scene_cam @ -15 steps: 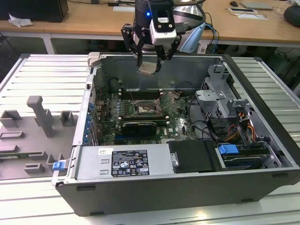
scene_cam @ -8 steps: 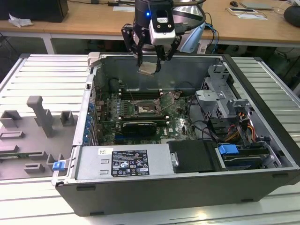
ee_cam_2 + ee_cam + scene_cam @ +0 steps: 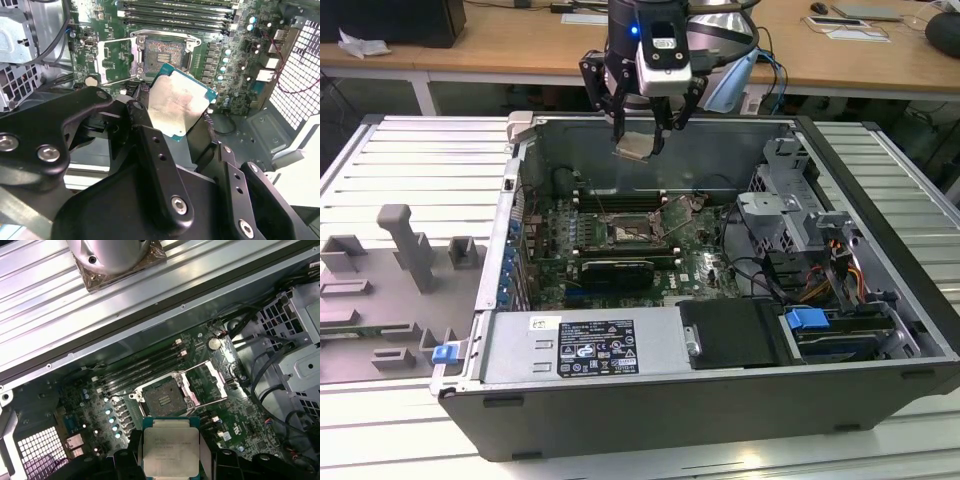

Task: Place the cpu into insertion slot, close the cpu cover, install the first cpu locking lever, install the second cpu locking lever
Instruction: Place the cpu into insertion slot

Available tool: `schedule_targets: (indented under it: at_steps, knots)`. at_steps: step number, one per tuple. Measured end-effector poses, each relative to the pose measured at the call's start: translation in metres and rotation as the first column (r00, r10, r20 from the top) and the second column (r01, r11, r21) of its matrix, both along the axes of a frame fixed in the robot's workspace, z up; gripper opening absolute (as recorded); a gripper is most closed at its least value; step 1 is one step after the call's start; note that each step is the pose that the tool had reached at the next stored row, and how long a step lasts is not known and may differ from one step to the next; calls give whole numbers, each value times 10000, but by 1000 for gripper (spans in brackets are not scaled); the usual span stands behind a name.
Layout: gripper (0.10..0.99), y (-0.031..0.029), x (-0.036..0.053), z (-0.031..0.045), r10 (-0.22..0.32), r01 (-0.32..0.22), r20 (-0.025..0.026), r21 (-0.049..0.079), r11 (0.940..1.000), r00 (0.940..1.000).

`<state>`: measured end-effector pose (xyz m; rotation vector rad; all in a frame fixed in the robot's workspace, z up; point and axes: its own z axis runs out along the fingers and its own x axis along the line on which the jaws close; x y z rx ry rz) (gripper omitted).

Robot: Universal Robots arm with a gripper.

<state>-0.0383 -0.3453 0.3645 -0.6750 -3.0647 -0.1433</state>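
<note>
We see the gripper (image 3: 640, 144) pinching the cpu (image 3: 170, 451) in its jaws above the slot (image 3: 162, 399) (cover (image 3: 214, 382) swung open).

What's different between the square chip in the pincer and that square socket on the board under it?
The cpu is pale and silvery; the insertion slot is dark with a metal rim. The cpu hangs in the air, gripped by the pincer; the insertion slot lies on the board, empty. Both are square and alike in size.
</note>
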Motion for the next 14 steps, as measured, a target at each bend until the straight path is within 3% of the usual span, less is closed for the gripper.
schedule_targets:
  at_steps: [14]
  knots:
    - [541, 0, 0, -4, -371, 371, 0, 1, 9993, 9993]
